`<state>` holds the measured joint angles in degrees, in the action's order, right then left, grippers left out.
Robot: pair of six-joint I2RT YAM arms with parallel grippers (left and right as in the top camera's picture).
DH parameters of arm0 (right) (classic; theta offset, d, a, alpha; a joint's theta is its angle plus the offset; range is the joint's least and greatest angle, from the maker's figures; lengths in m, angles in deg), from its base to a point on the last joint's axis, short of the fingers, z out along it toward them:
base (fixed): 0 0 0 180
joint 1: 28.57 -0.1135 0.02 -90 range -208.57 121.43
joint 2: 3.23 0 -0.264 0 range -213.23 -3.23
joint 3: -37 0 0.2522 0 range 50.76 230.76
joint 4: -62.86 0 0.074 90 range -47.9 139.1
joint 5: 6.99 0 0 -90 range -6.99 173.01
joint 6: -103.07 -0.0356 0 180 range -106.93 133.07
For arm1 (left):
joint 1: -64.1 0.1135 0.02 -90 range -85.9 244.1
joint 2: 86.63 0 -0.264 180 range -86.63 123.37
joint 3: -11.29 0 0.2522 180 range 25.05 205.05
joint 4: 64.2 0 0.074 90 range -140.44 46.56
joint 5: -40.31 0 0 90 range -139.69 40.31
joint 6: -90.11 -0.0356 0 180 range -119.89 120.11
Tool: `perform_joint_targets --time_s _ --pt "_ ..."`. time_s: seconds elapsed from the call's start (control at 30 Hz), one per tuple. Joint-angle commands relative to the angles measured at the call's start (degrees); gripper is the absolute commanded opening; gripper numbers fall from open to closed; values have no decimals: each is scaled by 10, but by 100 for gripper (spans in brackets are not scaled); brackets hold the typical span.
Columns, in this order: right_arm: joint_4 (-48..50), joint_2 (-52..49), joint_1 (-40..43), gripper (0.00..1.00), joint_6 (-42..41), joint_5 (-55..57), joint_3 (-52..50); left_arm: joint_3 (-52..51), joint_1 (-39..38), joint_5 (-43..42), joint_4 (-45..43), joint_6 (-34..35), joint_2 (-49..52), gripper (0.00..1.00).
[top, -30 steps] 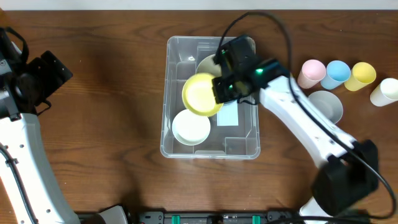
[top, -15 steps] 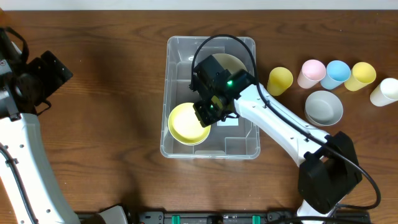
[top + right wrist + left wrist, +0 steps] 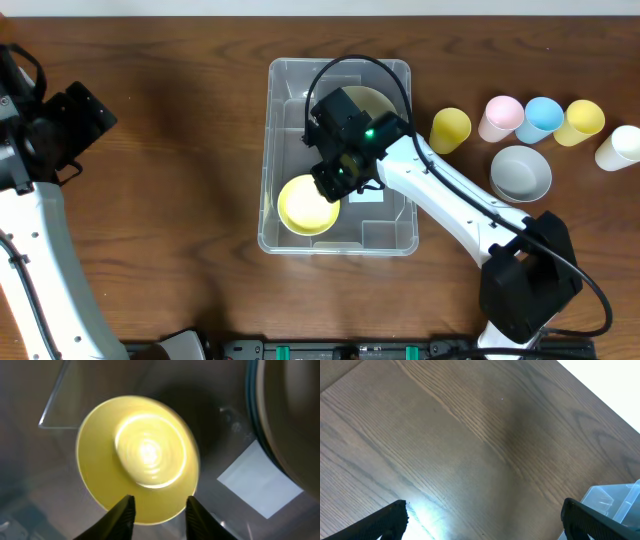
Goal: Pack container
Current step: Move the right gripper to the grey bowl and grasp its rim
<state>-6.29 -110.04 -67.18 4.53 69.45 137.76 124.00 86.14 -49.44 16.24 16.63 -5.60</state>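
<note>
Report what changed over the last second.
The right gripper carried the yellow bowl from the middle of the container to its near left corner, over the white bowl there, lowered it and opened, letting it go. The arm's move uncovered a yellow cup beside the container. The left gripper stayed open, off to the side; the grey bowl and the row of cups did not move.

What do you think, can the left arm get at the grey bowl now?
Probably not: the left gripper is at the far left, and the container and the right arm stand between it and the grey bowl.
</note>
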Motion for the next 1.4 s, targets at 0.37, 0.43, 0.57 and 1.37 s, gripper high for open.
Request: perform_joint_targets --time_s 0.37,0.43,0.57,1.37 --pt "-40 175 262 50 -95 3 11 -4 3 5 2 1 3 98" --pt "-61 188 324 52 -113 27 11 -4 3 5 2 1 3 98" --pt "-98 190 439 61 -127 74 7 -4 3 5 2 1 3 98" --pt "224 160 659 68 -180 56 -372 -4 3 5 2 1 3 98"
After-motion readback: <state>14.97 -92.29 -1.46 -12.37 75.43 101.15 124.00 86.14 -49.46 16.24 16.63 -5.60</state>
